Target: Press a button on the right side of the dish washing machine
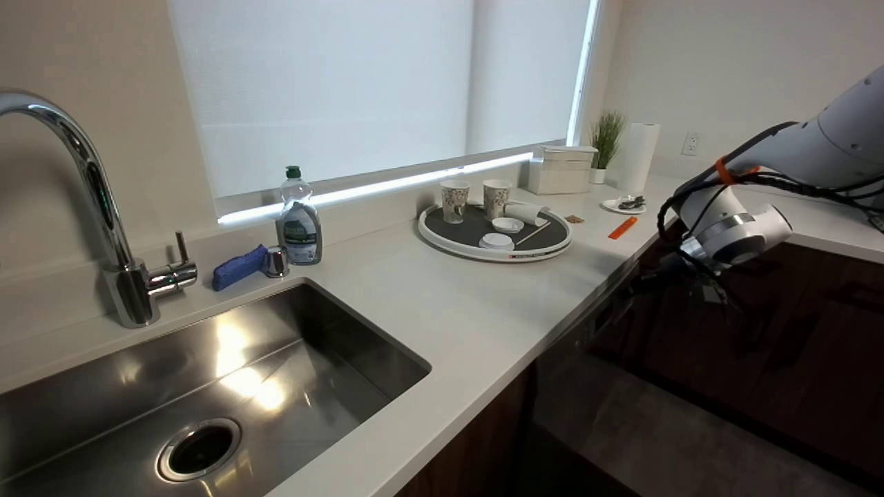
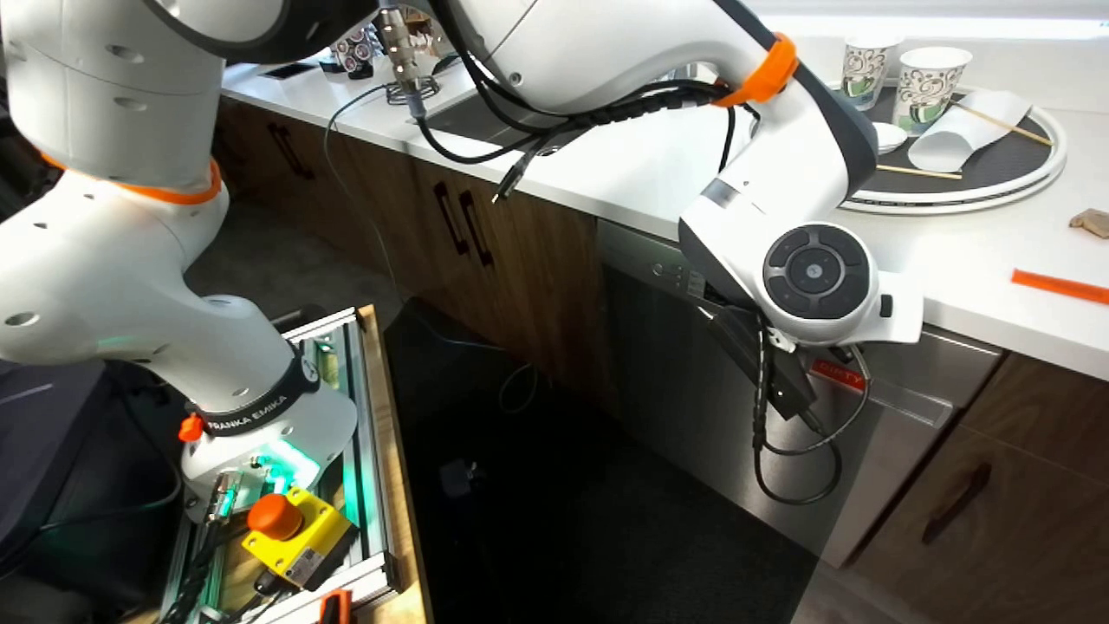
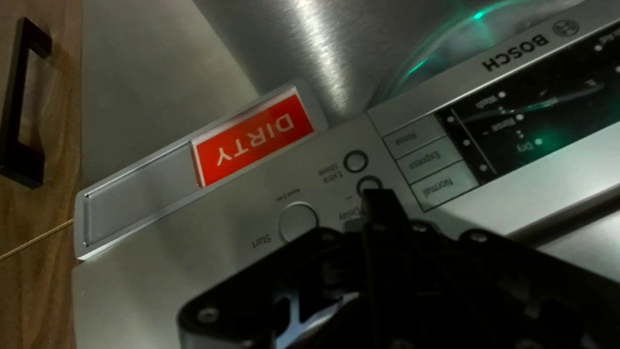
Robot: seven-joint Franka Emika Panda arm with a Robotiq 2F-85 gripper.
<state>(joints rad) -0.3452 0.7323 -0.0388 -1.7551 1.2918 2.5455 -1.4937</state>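
Dish washing machine (image 2: 693, 399): Bosch-marked, metallic grey, shut, upright beneath white countertop (image 2: 962, 256).

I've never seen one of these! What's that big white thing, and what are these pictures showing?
That's a robot arm, a machine that a person steers. Two pictures come from cameras standing outside it. The third, the wrist view, comes from a camera riding on the arm; the words there look upside down.

Its black gripper works like a hand. It looks shut, with nothing held. It's right by the buttons on the dishwasher; I can't tell if it's touching one.

On the white counter are a soap bottle, an orange strip and a round tray with paper cups.
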